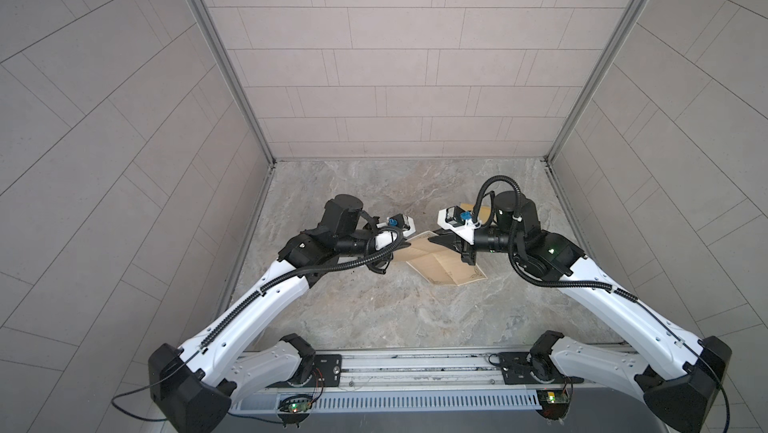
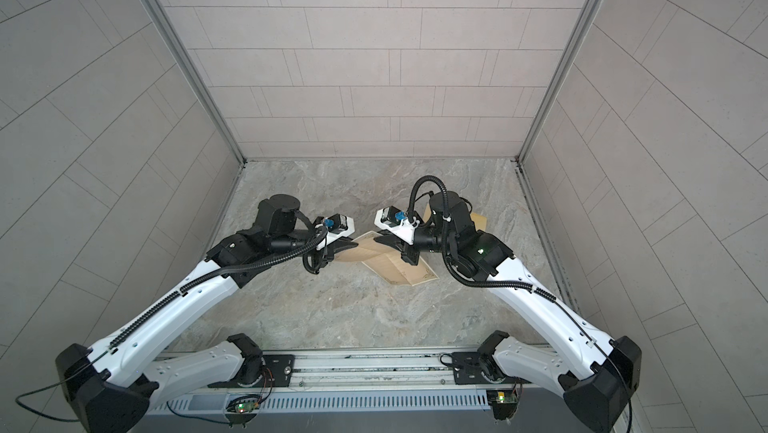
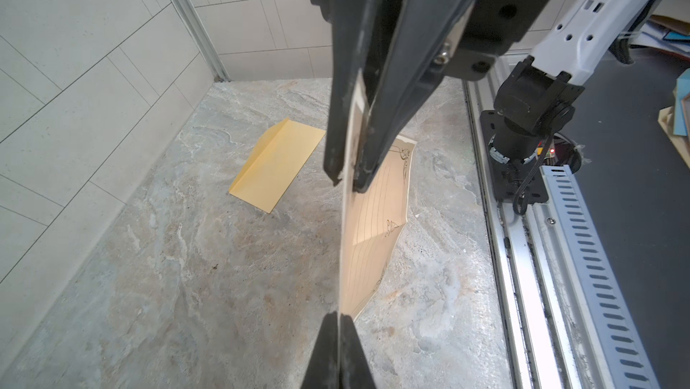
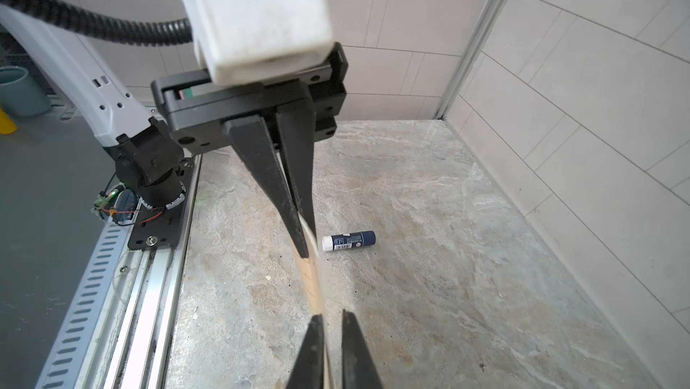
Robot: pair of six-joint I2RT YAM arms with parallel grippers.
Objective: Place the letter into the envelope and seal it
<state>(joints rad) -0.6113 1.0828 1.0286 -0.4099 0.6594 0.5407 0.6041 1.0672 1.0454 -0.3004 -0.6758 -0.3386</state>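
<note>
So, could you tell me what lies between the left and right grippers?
Only the letter, running from the left gripper to the right gripper, in both top views.

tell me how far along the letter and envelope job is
Done: the letter is picked up and bent along a crease. In hand: the left gripper is shut on one edge of it, while the right gripper stands with jaws slightly parted around it. Left: the envelope lies flat, apart from the letter, so inserting and sealing remain. The glue stick lies untouched.
</note>
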